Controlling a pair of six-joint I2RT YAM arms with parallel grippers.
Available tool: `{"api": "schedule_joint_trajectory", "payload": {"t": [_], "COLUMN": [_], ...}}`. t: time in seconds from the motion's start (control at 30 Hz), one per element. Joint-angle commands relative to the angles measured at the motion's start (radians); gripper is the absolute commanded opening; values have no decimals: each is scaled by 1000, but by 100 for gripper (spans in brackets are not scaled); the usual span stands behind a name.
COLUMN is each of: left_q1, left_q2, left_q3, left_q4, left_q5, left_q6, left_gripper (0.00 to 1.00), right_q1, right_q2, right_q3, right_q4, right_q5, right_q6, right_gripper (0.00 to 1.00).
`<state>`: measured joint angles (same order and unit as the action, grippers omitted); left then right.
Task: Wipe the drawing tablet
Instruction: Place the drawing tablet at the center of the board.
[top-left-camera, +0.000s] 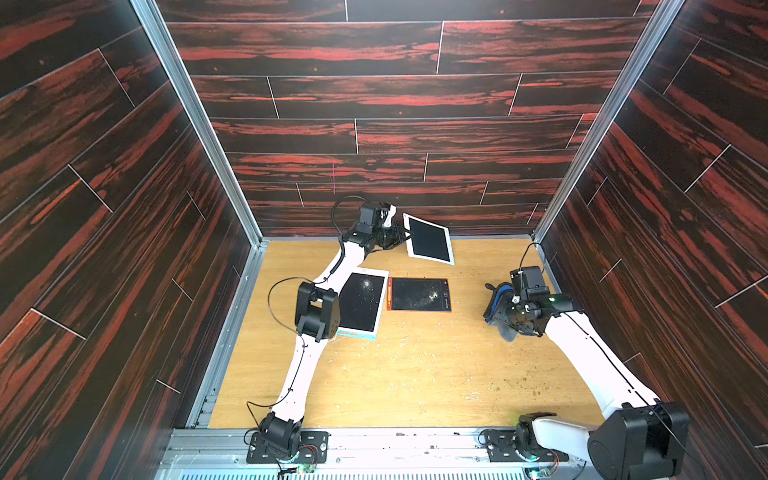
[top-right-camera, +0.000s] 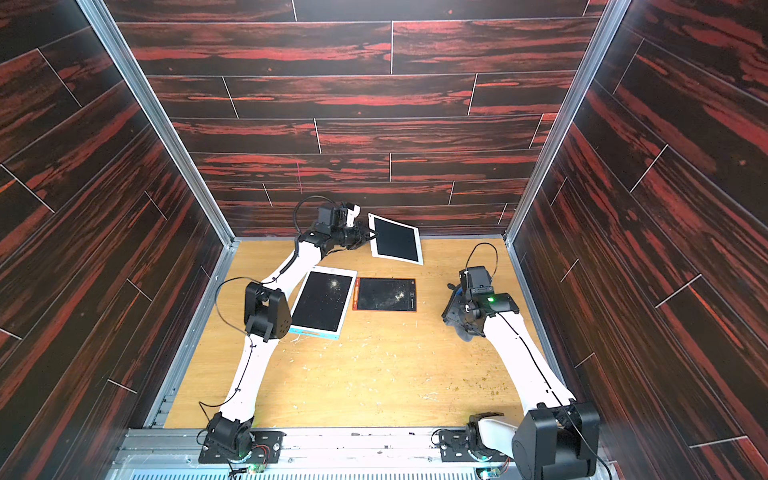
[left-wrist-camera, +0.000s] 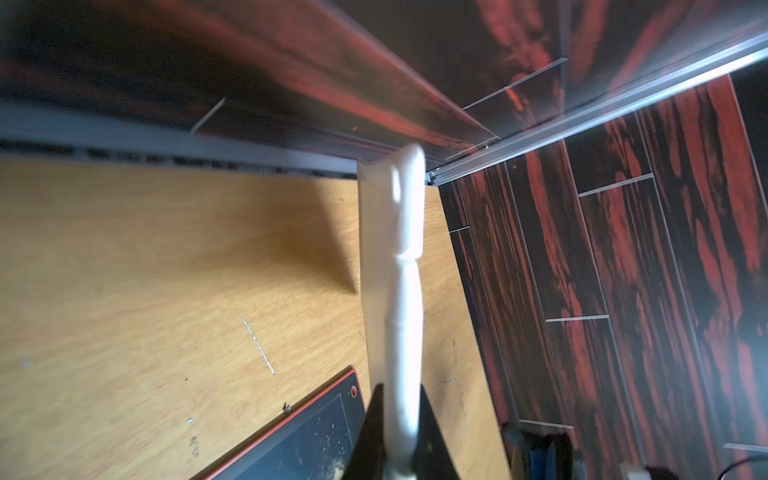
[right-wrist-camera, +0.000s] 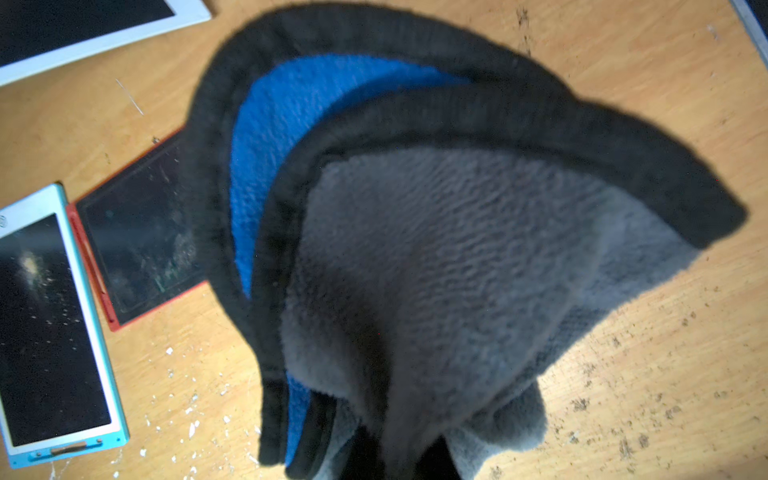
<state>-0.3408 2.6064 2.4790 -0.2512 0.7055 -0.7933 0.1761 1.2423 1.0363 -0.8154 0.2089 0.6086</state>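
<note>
Three tablets. We note the blue tablet (top-left-camera: 361, 305) and red tablet (top-left-camera: 419, 294) side by side, both speckled, on the counter (top-left-camera: 415, 374); left fingers (left-wrist-camera: 370, 440) clenched on the white tablet (top-left-camera: 430, 240), raised at the back; right fingers (right-wrist-camera: 436, 461) grasping the cloth (right-wrist-camera: 436, 249).

Left gripper (top-left-camera: 405, 237) closed, right gripper (top-left-camera: 503, 309) closed

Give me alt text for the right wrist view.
A grey and blue cloth with black edging fills most of the frame, over a crumb-strewn wooden table. Beyond it lie a dusty red drawing tablet and a blue-edged one; a corner of a white tablet shows too.
</note>
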Motion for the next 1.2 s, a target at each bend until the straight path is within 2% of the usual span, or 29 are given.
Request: {"api": "schedule_joint_trajectory", "payload": {"t": [0.0,0.17,0.3,0.4,0.87,1.03,1.17], "left_q1": [8,26,51,66,94,86,76], "left_q2": [15,94,144,176,210,201,194], "left_q3": [80,176,196,203,165,121,113], "left_q4": [65,-80,-121,-137,-248,-292,-347], "left_q5": [27,-42,-59,-19,107,133,103], "left_q6": [-81,-70,-101,-127,-97,-50,-8], "left_gripper": [0,0,0,0,0,0,0], "right_q1": [-4,-5,-4,-5,-4,-4,-4], "right_q2": [-14,-20,-23,-26,-30,-33,-30], "right_q3": [-11,-19,-34,-40,-58,-64,-69], "right_q4": [-11,-11,-6,-6,7,10,19], "right_q5": [-14,-23,-38,-49,-82,-87,-99], "right_q6": [-6,1,6,8,24,26,31], "right_gripper": [0,0,0,0,0,0,0]}}
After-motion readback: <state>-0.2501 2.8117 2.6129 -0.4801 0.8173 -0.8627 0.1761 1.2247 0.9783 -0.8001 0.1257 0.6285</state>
